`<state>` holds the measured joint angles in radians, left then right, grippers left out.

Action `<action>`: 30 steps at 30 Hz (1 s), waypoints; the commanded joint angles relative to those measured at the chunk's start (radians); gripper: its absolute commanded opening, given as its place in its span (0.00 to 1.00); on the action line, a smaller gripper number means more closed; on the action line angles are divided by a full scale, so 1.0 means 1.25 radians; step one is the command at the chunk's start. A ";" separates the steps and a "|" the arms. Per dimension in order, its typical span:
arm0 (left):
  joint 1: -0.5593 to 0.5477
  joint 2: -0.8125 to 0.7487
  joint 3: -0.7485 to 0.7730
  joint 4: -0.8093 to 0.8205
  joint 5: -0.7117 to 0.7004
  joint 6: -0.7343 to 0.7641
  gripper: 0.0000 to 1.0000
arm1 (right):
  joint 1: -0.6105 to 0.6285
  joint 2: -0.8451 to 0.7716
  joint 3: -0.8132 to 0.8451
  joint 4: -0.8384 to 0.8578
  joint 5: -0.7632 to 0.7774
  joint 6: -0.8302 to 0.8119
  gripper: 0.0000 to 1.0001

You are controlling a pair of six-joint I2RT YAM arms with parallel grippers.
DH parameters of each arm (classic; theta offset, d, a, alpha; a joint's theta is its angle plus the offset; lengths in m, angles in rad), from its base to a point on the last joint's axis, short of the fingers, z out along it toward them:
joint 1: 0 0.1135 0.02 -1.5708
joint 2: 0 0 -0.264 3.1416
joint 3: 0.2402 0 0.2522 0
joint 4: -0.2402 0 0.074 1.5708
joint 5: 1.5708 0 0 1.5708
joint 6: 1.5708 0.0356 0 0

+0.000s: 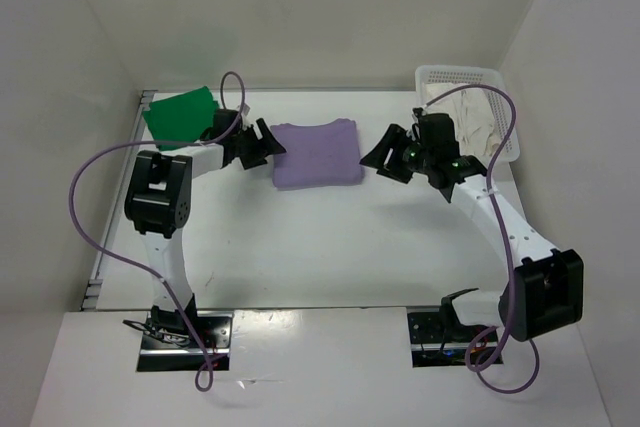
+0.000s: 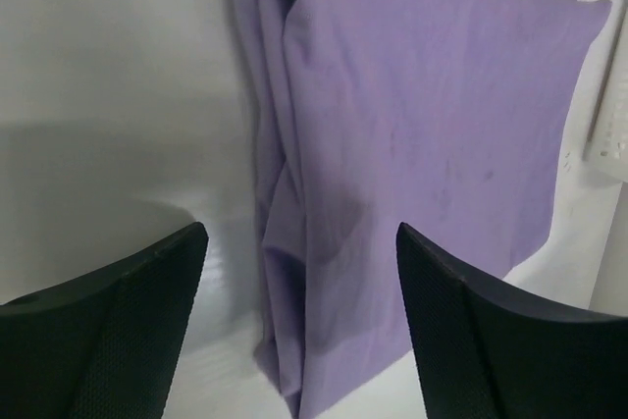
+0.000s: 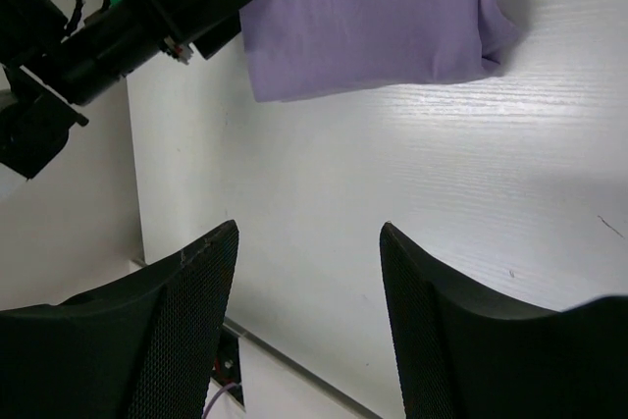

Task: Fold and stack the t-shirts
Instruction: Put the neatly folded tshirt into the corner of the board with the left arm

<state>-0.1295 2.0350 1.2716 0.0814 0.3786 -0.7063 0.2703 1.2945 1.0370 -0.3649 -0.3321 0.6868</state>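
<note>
Top view: bright, even, diffuse light from overhead. The white walls (image 1: pixel 300 17) bounce it back, and shadows on the surface (image 1: pixel 330 247) are faint and soft-edged. Detail is slightly soft throughout.

Left wrist view: the surface reads grey, with a broad shadow band from 9 o'clock toward centre. The lavender shirt (image 2: pixel 432 125) is slightly blurred, its creases shaded. The edge at 3 o'clock is blown out white. My jaws at 7 and 5 o'clock are near-black.

Right wrist view: pale glare streaks the surface from centre toward 3 o'clock. The dimples on my jaws are just resolved.
</note>
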 commanded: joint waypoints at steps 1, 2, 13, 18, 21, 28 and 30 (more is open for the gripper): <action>-0.002 0.060 0.050 0.034 0.030 0.029 0.84 | -0.005 -0.031 -0.012 -0.006 0.009 0.004 0.65; -0.024 0.090 0.065 0.018 0.030 0.029 0.82 | -0.005 -0.031 -0.012 -0.006 0.009 0.004 0.65; -0.122 0.160 0.215 0.037 -0.017 -0.042 0.32 | -0.005 -0.023 -0.012 -0.006 0.002 0.011 0.65; -0.122 0.110 0.327 -0.004 -0.037 -0.031 0.19 | -0.005 -0.023 -0.020 -0.006 -0.013 0.011 0.65; -0.109 0.091 0.442 -0.047 -0.045 -0.004 0.18 | -0.005 -0.023 -0.020 -0.006 -0.020 0.011 0.65; 0.040 0.034 0.558 -0.086 -0.045 0.013 0.18 | -0.005 -0.016 -0.020 -0.006 -0.045 -0.019 0.65; 0.119 -0.002 0.527 -0.086 -0.045 0.013 0.19 | -0.005 -0.016 -0.020 -0.006 -0.045 -0.027 0.65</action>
<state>-0.1242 2.1368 1.9202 -0.0418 0.3382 -0.7124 0.2703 1.2861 1.0203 -0.3775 -0.3698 0.6823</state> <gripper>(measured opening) 0.190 0.653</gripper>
